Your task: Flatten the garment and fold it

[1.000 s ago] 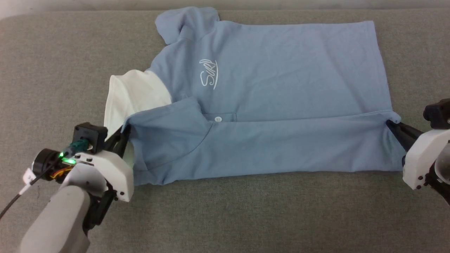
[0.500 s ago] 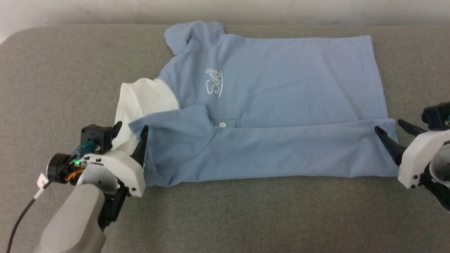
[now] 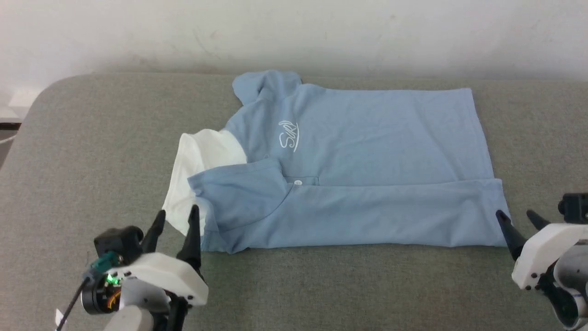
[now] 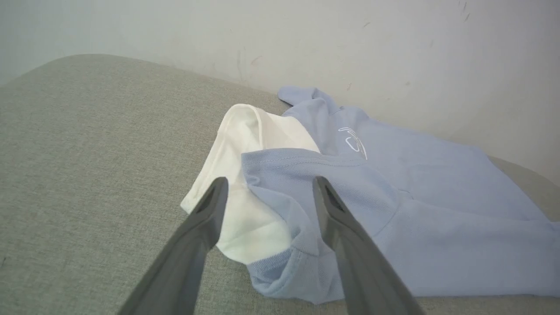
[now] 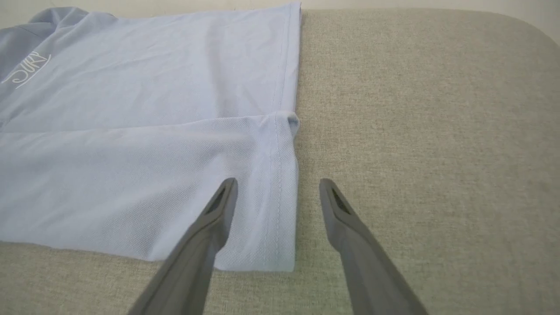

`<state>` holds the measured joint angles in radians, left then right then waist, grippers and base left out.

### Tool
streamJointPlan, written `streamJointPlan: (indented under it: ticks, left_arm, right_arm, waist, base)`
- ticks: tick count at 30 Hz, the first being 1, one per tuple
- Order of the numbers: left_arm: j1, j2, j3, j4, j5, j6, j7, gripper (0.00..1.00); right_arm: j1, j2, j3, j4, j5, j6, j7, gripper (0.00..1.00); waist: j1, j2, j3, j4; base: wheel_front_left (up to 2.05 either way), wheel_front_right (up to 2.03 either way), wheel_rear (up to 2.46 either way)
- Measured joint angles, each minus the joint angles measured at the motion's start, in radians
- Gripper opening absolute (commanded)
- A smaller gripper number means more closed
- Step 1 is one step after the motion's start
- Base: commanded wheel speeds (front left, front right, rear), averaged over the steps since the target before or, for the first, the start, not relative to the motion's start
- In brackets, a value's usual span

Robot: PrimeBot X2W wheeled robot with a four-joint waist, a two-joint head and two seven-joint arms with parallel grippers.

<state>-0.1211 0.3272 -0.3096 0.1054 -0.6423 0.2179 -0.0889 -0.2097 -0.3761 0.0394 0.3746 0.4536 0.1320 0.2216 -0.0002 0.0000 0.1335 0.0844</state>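
Gray cushion (image 3: 92, 138), pale wall (image 3: 294, 32) behind: the left gripper (image 3: 177, 212) and right gripper (image 3: 514, 215), clamped on the polo shirt (image 3: 367, 151) 1 second ago, now stand spread wide and empty just off its white collar (image 3: 197, 147) and hem corner. Laid across the cushion's middle, the shirt keeps its near edge folded over, suggesting 1 fold is finished. Its white chest logo (image 3: 289, 136), a looping script, cannot be read surely.
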Motion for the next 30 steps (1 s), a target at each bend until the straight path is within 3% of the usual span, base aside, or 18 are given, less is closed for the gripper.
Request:
streamJointPlan:
  ticks: [6, 11, 20, 30]
  left_arm:
    - [0.061, 0.027, -0.049, -0.074, 0.022, 0.031, 0.083, 1.00]
    - [0.079, 0.033, -0.086, -0.089, 0.036, 0.049, 0.140, 1.00]
    - [0.051, 0.019, -0.072, 0.003, 0.033, 0.083, 0.150, 1.00]
    - [-0.006, 0.025, -0.086, 0.091, 0.038, 0.101, 0.203, 1.00]
  right_arm:
    - [0.083, 0.179, -0.199, -0.096, -0.138, 0.000, 0.114, 1.00]
    - [0.120, 0.287, -0.276, -0.203, -0.213, 0.000, 0.189, 1.00]
    - [0.153, 0.320, -0.304, -0.329, -0.234, 0.000, 0.235, 1.00]
    - [0.153, 0.322, -0.307, -0.370, -0.228, 0.000, 0.244, 1.00]
  waist:
    - [-0.0001, 0.0000, -0.017, 0.006]
    - [0.0002, 0.0000, -0.003, 0.002]
    - [0.0003, 0.0000, 0.042, -0.022]
    - [0.0001, 0.0000, 0.104, -0.045]
  base:
    - [0.00, 0.00, 0.00]
    - [0.00, 0.00, 0.00]
    - [0.00, 0.00, 0.00]
    - [0.00, 0.00, 0.00]
